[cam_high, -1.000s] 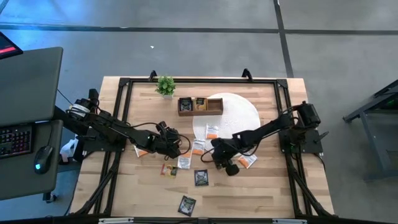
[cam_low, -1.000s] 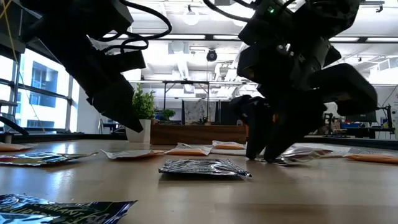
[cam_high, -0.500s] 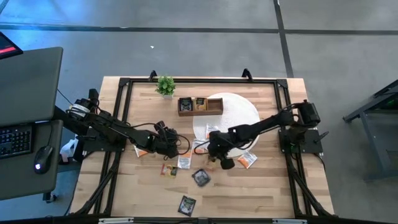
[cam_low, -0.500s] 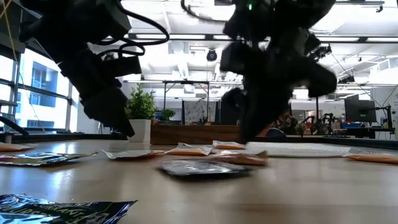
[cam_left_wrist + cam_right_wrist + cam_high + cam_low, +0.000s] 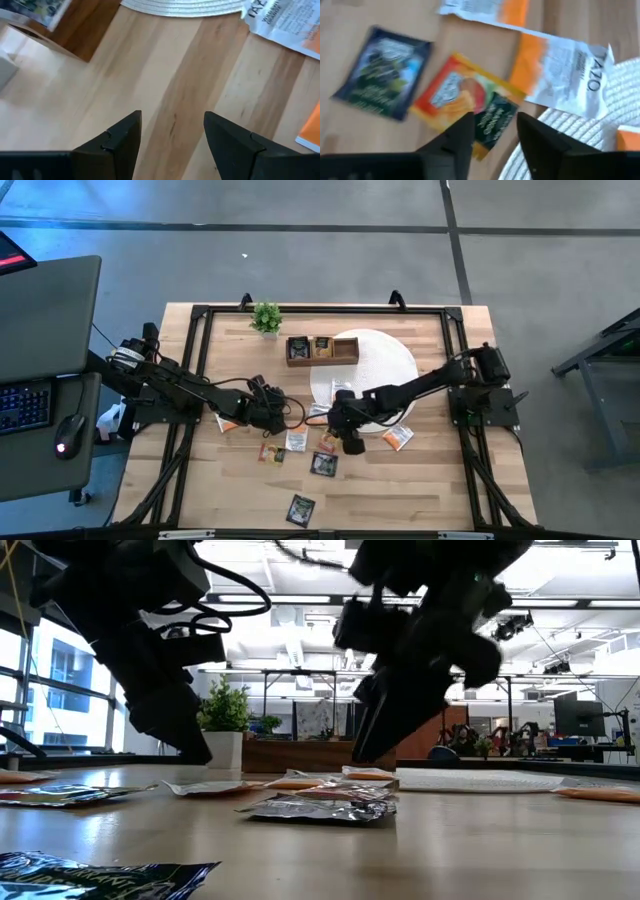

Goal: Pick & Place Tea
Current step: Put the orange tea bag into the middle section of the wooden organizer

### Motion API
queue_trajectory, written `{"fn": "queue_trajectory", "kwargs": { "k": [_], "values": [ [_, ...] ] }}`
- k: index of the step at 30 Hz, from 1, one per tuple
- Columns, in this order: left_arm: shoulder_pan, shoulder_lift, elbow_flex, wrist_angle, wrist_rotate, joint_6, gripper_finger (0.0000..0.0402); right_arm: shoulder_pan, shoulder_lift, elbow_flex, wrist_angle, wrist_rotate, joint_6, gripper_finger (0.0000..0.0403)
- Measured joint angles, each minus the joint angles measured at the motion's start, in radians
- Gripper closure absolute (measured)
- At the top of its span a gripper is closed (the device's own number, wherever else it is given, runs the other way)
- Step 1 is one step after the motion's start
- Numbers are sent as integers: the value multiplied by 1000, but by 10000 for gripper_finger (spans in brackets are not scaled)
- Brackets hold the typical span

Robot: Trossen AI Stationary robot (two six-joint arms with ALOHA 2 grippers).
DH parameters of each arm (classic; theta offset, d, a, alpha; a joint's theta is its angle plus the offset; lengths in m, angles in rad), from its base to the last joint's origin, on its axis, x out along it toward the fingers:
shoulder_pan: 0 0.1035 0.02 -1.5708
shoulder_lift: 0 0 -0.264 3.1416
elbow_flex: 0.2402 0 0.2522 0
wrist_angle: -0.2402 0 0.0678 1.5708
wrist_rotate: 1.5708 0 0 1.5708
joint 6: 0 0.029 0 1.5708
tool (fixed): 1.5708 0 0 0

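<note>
Pale wooden tabletop (image 5: pixel 420 480) carries the scattered tea sachets, a round white woven mat (image 5: pixel 385 360) and a brown compartment tray (image 5: pixel 322 350) beside a small potted plant (image 5: pixel 266 317). Left fingers (image 5: pixel 172 142) stand apart over bare wood with nothing between them; ahead of them lie the mat's edge and a white-and-orange sachet (image 5: pixel 287 25). Right fingers (image 5: pixel 492 135) are also apart and empty, hovering just off the mat's rim; directly past their tips lies an orange-and-green sachet (image 5: pixel 470 102), with a black sachet (image 5: pixel 382 70) beside it and a white-and-orange one (image 5: pixel 565 72) partly on the mat. From above, the right fingers (image 5: pixel 345 438) sit among sachets near the table's middle, the left fingers (image 5: pixel 283 418) nearby, and another black sachet (image 5: pixel 301 508) lies well apart near the front edge.
</note>
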Motion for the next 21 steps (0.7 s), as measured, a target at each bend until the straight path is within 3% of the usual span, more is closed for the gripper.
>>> {"fn": "queue_trajectory", "kwargs": {
  "k": [5, 11, 15, 21],
  "values": [
    [0, 0, 0, 1, 5, 0, 190, 21, 60, 1, 55, 50, 14, 202],
    [0, 0, 0, -3, 12, 6, 190, 38, 111, 7, 55, 122, 39, 206],
    [0, 0, 0, -4, 23, 13, 190, 38, 130, 7, 47, 115, 41, 248],
    [0, 0, 0, -4, 24, 13, 190, 29, 130, 7, 36, 96, 25, 357]
  ]
}}
